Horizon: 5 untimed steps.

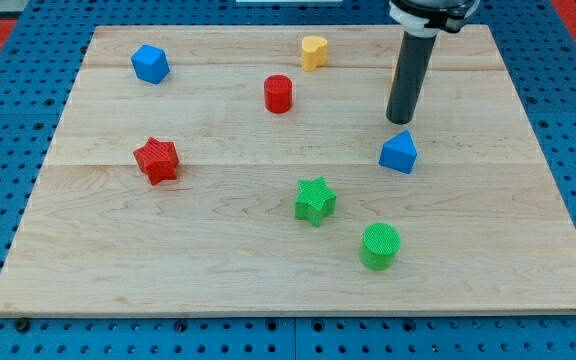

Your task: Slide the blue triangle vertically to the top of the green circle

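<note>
You are looking at a wooden board (268, 270) lying on a blue pegboard (8, 120), with 8 blocks spread over it. My tip (399, 121) stands on the board in the view's upper right, at the lower end of the dark rod (410, 75). The rod carries no fingers, so there is nothing spread, pressed together or pinching; it holds nothing.

The blue triangle (399, 152) sits just below my tip toward the view's bottom, very close to it; you cannot tell from this view whether they touch. The green circle (380, 246) lies further toward the view's bottom, well apart from the triangle and slightly to its left. So the triangle is already above the circle in the view, a little to the right of it.

The green star (315, 200) rests to the left of the circle and a bit higher, near it but not touching. The red star (157, 160) sits on the view's left side. The red cylinder (278, 94) stands in the upper middle, with the yellow block (314, 52) near it, up and to the right. The blue cube (150, 64) is in the upper left corner area. A second yellowish block is partly hidden behind the rod; you cannot make out its shape.
</note>
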Available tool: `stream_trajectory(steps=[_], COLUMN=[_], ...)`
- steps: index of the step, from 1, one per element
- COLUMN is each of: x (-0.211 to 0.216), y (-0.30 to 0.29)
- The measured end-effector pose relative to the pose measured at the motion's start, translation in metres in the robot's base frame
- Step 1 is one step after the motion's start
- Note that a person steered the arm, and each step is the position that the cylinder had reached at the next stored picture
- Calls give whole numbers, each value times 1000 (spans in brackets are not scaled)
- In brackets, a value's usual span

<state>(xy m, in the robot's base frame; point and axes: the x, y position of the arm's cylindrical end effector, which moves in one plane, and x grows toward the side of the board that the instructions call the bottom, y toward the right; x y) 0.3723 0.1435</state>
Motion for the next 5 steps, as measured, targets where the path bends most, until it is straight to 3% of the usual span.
stream_trajectory(steps=[1,2,3,4,5], x=[49,79,78,76,121], y=[51,-5,-52,-28,7])
